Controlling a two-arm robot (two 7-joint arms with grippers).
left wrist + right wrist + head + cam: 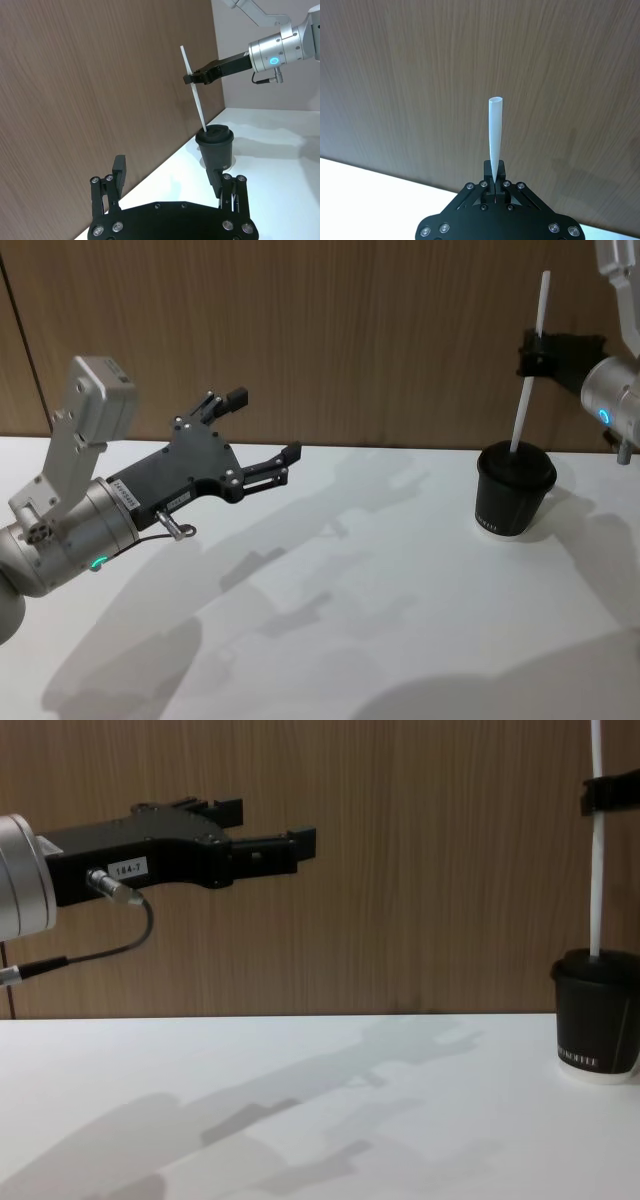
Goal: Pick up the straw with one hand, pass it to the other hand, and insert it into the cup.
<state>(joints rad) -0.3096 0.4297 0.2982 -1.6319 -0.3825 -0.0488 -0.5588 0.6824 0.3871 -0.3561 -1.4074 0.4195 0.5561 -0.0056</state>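
White table point(330, 620) below, brown wood-grain wall point(350, 330) behind. At left, left gripper point(265, 425) raised well above the tabletop, fingers spread wide, holding nothing, labelled "184-7" beside a silver plug point(108, 885) and dark cable point(110, 948). At right, black cup point(513, 489) upright on the table near the wall. Above it, right gripper point(537, 352) pinched shut on the white straw point(528, 375) partway up, lower end of the straw touching the cup's lid, slightly tilted.
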